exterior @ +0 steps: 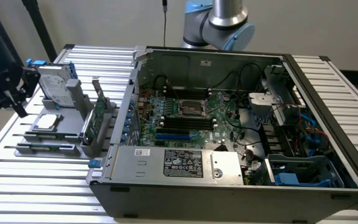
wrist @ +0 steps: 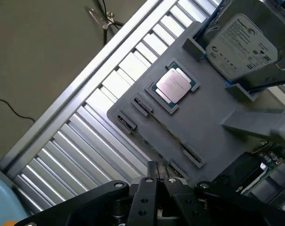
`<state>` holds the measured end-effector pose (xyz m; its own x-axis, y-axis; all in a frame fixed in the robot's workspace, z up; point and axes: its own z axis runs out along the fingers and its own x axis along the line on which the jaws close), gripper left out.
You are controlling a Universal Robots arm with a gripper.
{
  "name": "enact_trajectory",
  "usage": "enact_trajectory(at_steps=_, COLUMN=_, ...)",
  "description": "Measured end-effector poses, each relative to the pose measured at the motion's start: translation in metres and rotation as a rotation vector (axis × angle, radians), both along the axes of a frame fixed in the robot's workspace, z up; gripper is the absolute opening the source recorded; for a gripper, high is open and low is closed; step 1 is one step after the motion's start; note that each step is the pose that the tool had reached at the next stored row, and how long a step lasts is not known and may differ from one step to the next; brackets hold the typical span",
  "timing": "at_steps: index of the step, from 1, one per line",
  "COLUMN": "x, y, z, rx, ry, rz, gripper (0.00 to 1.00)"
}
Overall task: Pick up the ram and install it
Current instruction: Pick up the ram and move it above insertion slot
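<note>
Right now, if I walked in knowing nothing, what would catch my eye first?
An open computer case sits in the middle of the exterior view, its green motherboard laid bare. At that view's left, a grey holder carries a silver hard drive and a square processor chip, and the robot's black gripper hangs shut close beside it.

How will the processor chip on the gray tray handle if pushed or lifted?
Likely stiff and light: the processor chip is a thin square. Its shiny metal lid looks smooth, so probably slippery. It sits in a raised frame on the gray tray, so pushing likely won't slide it.
</note>
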<state>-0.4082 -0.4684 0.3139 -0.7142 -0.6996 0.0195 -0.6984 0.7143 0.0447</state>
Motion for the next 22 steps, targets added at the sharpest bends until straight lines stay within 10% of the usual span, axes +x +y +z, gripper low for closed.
enact_trajectory(at_steps=22, x=0.0, y=0.0, z=-0.0042, rx=-0.0014, ry=-0.0148, rz=0.401, gripper=0.11)
